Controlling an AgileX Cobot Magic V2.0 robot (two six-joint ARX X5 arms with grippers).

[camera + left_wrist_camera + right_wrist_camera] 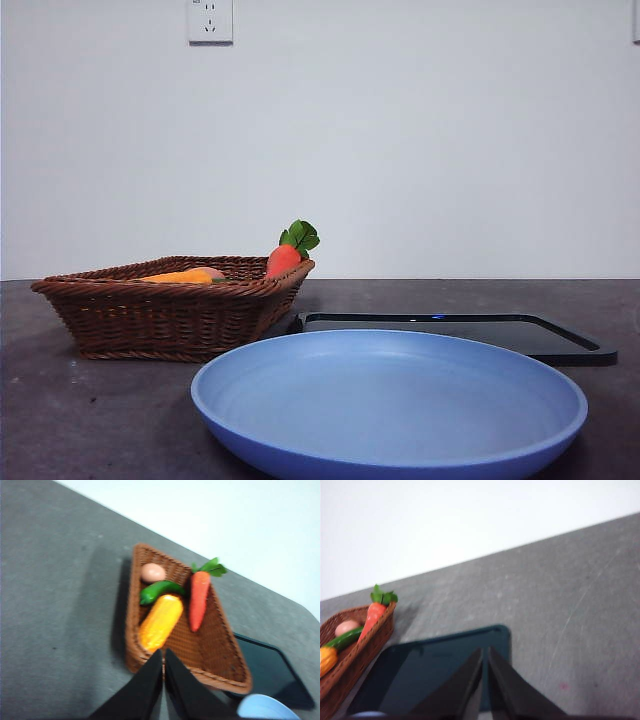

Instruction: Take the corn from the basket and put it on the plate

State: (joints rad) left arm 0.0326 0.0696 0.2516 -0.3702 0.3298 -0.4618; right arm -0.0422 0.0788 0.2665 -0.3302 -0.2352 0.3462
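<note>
The corn point(160, 622) is lying in the basket point(220, 672), left of the carrot point(198, 600), untouched. The left gripper point(163, 662) is hanging short of the basket, jaws pressed together, likely lining up. The right gripper point(485, 662), also pressed together, is waiting short of the tray point(420, 670). The plate point(390, 400) is sitting near, right. From the front, the rim is hiding most of the corn.

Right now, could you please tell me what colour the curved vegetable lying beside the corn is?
Green; the left wrist view shows the curved vegetable best.
</note>
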